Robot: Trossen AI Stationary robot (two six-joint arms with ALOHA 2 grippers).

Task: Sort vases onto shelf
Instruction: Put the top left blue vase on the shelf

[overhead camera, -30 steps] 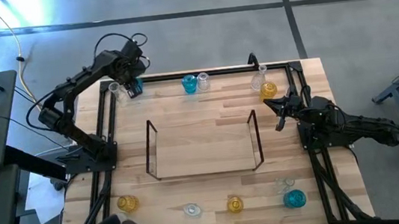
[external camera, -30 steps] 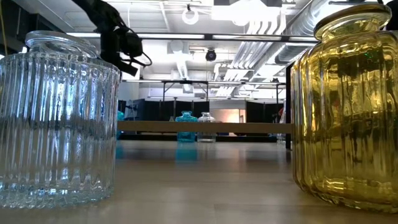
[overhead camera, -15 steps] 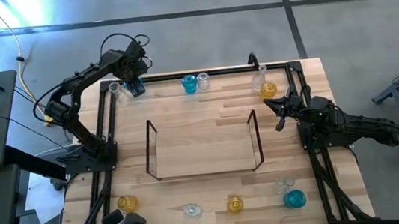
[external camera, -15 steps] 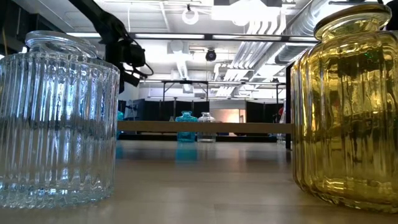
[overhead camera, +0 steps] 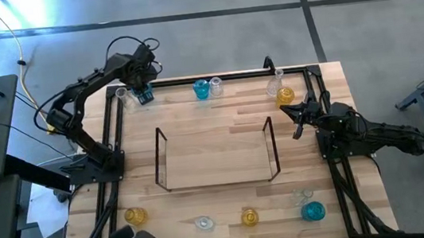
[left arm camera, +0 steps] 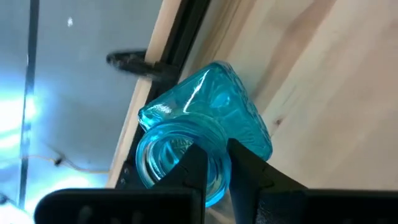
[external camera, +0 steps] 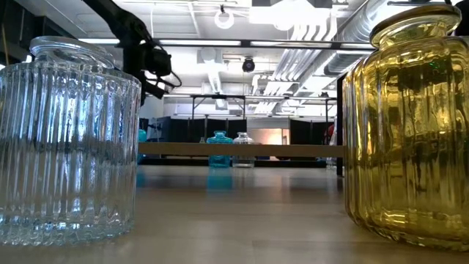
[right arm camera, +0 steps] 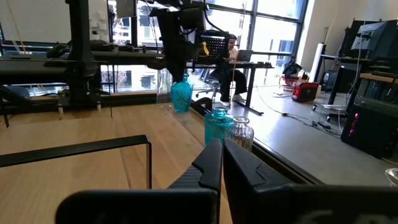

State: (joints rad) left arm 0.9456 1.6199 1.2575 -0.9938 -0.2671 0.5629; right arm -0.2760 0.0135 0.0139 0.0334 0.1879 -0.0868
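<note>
My left gripper pinches the rim of a blue vase at the table's far-left corner; my right gripper rests closed.

Bright, even indoor light, with glare through glass and soft focus up close.

Ceiling strip lights glow white at table height, where the ribbed clear glass vase and ribbed amber glass vase loom large and slightly soft. Daylight from tall windows washes the room. The light wood table shows only faint shadows.
</note>
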